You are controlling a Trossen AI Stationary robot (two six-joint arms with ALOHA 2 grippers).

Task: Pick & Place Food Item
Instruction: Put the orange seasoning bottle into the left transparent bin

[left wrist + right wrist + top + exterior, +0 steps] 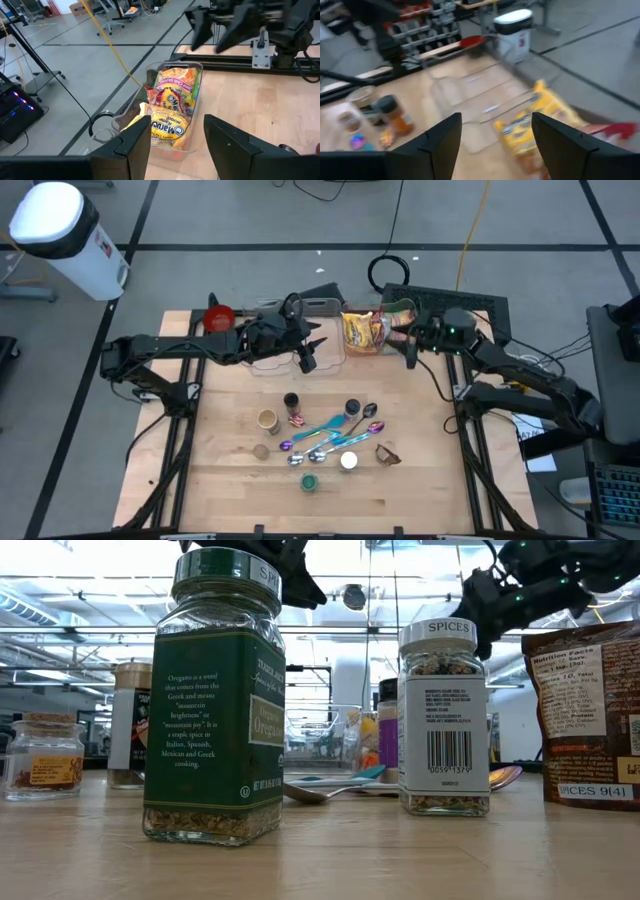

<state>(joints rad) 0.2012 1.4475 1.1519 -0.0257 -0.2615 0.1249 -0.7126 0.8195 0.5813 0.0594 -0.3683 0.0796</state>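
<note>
Right pincer (411, 352) hung released, empty, beside the noodle packets (364, 330) in the clear bin (352, 356); left pincer (308, 352) waited part-open over the empty bin (272, 360); next, grasp a packet

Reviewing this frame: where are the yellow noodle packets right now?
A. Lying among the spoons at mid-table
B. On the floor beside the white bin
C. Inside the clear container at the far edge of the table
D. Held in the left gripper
C: the noodle packets sit piled inside the clear container at the table's far edge, with both the left gripper and right gripper open and empty.
</note>
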